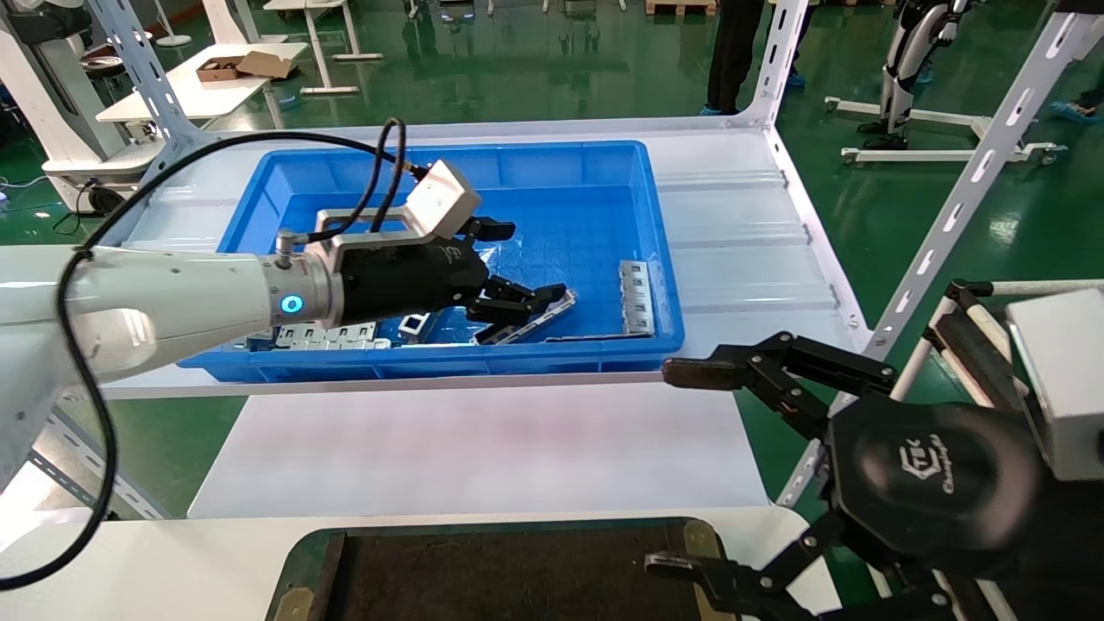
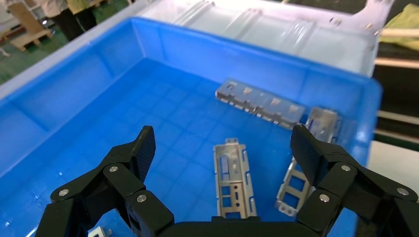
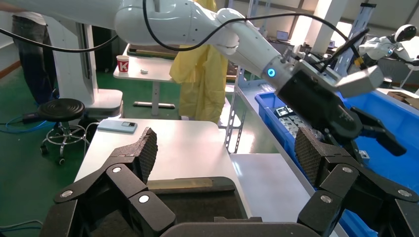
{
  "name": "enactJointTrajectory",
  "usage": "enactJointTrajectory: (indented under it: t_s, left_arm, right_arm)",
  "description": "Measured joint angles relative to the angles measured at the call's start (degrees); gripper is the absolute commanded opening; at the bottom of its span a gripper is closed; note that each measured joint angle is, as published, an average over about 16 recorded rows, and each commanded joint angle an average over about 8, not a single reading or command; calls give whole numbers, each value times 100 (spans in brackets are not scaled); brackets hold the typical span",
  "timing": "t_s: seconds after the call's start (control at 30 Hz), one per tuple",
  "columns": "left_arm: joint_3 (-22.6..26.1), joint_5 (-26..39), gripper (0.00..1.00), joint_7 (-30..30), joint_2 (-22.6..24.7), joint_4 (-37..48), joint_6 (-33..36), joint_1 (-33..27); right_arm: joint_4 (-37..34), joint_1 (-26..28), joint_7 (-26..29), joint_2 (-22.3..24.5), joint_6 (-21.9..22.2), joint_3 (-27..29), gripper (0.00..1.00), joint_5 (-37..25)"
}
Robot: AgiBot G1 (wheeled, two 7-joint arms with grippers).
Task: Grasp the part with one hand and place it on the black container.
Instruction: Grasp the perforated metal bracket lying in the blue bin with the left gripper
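Note:
The part (image 2: pixel 232 177), a slim grey channel strip with small slots, lies flat on the floor of the blue bin (image 2: pixel 64 94). My left gripper (image 2: pixel 222 136) hangs open just above it, a finger on each side, touching nothing. In the head view the left gripper (image 1: pixel 528 263) is inside the bin and the part shows beside its fingers. The black container (image 1: pixel 509 569), with its dark green rim, sits empty at the front edge and also shows in the right wrist view (image 3: pixel 197 202). My right gripper (image 1: pixel 668 470) is open and empty beside the container's right end.
A wider ladder-like bar (image 2: pixel 294 185) lies beside the part, under one left finger; it also shows in the head view (image 1: pixel 539 321). A silvery tabbed plate (image 1: pixel 636 297) lies by the bin's right wall, and several more plates (image 1: pixel 328 336) at its front left. White shelf uprights (image 1: pixel 966 198) stand to the right.

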Motion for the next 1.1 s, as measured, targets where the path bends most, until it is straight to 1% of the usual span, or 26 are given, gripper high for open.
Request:
enactJointTrajectory:
  t_s: [0.2,0.43,0.47,0.5,0.53,0.7,0.73,0.77,0.8,1.1]
  left_arm:
    - [36,75,100,259,268,558,-282,-108]
    - [54,105,100,452,438,963,-519,-158]
    - [55,105,100,473,452,1000,-547,-161]
    - [55,105,98,492,465,1033,-574,-163]
    - [56,105,89,509,475,1063,-599,-165]
    - [58,98,26,573,502,1160,-674,-163]
    - [58,97,14,581,505,1172,-682,-161]
    - [59,95,3,589,507,1183,-689,-159]
    - [60,94,0,596,510,1193,-693,-157]
    - [74,91,0,618,515,1239,-665,-133]
  right_arm:
    - [0,0,-1,0,1,-1,100,1]
    - [0,1,-1,1,1,-3,100,2]
    - [0,1,-1,1,1,-3,99,2]
    - [0,1,-2,1,1,-3,90,2]
    - [0,1,-2,1,1,-3,78,2]
    - [0,1,-2,2,2,-4,15,3]
    - [0,1,-2,2,2,-5,4,3]
    - [0,1,-2,2,2,-5,0,3]
    - [0,1,-2,2,2,-5,0,3]
    - [0,2,-3,3,3,-7,0,5]
